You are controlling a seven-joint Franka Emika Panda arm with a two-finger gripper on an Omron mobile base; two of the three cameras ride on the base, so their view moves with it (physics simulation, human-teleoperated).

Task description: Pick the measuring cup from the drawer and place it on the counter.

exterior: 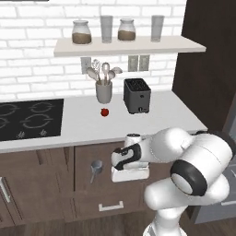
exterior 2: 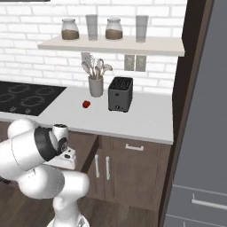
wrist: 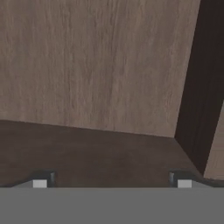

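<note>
White arm bends low at the drawer (jaws spread).

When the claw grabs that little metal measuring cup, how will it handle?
The measuring cup looks like rigid grey metal, so probably stiff and light. Its smooth surface may slip. The long handle could make it swing or tip if gripped off-centre.
</note>
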